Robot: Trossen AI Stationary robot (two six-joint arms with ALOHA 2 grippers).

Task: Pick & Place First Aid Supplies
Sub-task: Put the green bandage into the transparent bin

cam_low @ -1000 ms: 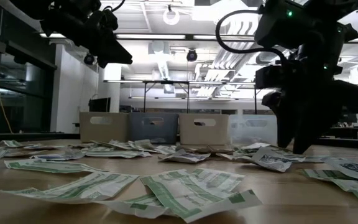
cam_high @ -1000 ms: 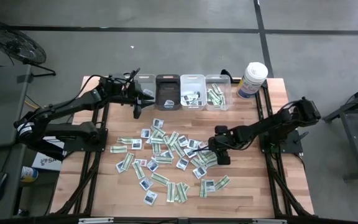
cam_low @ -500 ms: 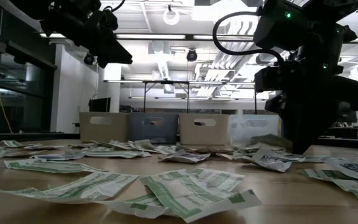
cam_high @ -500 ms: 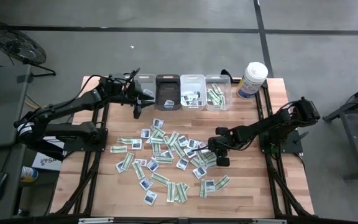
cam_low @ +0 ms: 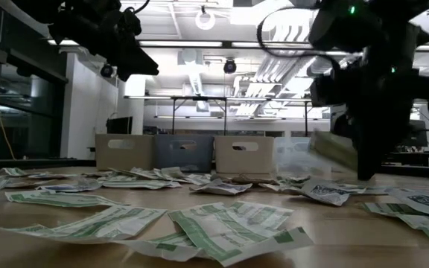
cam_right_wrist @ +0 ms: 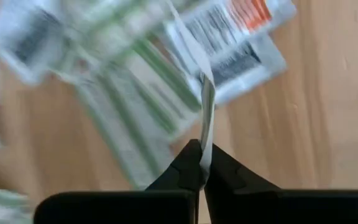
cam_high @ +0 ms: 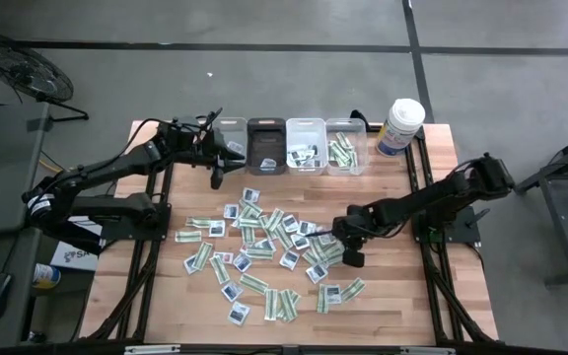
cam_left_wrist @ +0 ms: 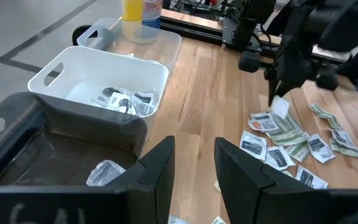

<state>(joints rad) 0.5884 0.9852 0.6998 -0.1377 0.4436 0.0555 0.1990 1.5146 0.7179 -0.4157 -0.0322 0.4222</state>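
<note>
Risk: right end effector (cam_right_wrist: 201, 163) is clamped on only the edge of a thin green-and-white paper packet (cam_right_wrist: 205, 106), which hangs over the packet pile on the wooden desk (cam_high: 392, 296); a quick swing toward the clear plastic bin (cam_high: 344, 147) could slip it free. Versus half a second ago, the packet is now lifted clear. Left end effector (cam_left_wrist: 193, 158) hovers, fingers parted, empty, beside the dark grey bin (cam_high: 265, 146).

Bare wood lies open between the scattered packets (cam_high: 264, 247) and the row of bins (cam_high: 306, 146), though the left arm (cam_high: 126, 163) hangs over its near end.
</note>
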